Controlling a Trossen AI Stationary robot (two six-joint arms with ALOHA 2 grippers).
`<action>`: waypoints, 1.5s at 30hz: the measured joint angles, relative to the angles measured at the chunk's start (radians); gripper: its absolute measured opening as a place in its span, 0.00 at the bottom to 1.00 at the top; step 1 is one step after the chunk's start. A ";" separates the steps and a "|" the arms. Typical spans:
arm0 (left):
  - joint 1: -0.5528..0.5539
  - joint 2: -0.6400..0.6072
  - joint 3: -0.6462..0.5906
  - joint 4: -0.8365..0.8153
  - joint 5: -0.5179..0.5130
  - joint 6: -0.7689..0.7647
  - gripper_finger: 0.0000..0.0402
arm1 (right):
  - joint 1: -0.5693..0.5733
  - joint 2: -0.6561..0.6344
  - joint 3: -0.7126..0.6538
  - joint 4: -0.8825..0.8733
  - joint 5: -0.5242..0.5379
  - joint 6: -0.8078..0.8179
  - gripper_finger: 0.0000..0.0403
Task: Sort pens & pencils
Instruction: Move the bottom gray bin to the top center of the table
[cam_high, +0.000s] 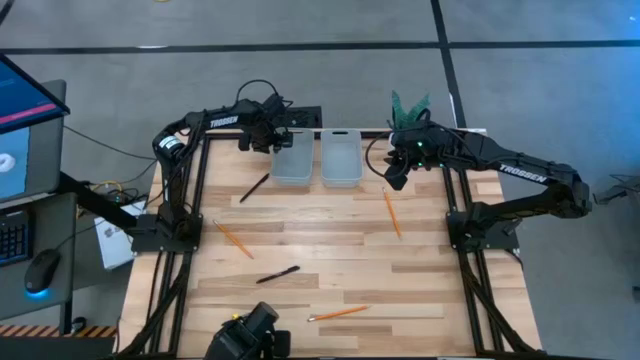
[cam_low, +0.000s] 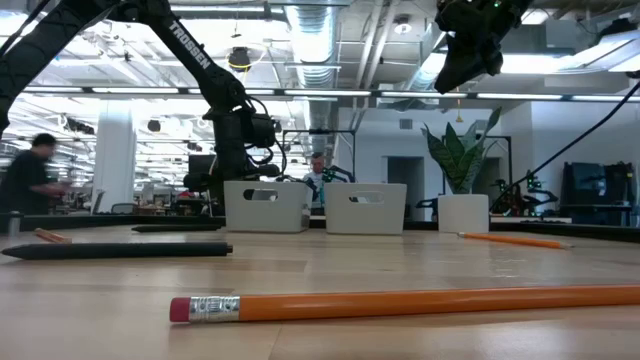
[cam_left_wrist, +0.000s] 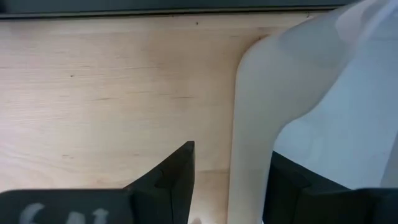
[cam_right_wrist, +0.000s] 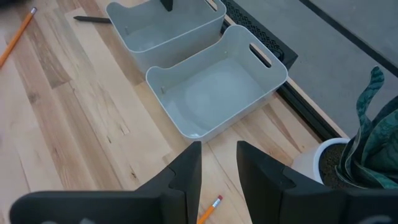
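Two grey trays stand side by side at the table's far edge, the left tray (cam_high: 292, 160) and the right tray (cam_high: 341, 158). My left gripper (cam_left_wrist: 233, 152) points down, open, at the left tray's left wall (cam_left_wrist: 249, 143), one finger outside it and one inside. Two black pens (cam_high: 255, 187) (cam_high: 278, 274) lie flat on the wood. Three orange pencils (cam_high: 233, 240) (cam_high: 392, 213) (cam_high: 338, 313) also lie flat. My right gripper (cam_right_wrist: 219, 146) hangs open and high above the table, right of the trays, with nothing between its fingers.
A potted plant (cam_high: 408, 108) stands at the far edge, right of the trays. Both arm frames run along the table's left and right sides. A camera mount (cam_high: 250, 335) sits at the near edge. The middle of the wood between the scattered sticks is free.
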 joint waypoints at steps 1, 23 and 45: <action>-0.001 0.000 0.000 0.000 0.000 -0.004 0.33 | 0.000 0.000 0.000 0.000 0.000 0.000 0.31; -0.047 -0.001 0.000 -0.044 0.063 -0.034 0.33 | 0.000 0.000 0.000 0.000 0.000 0.017 0.31; -0.117 -0.001 0.000 -0.108 0.116 -0.056 0.33 | 0.000 0.000 0.000 0.000 0.000 0.018 0.31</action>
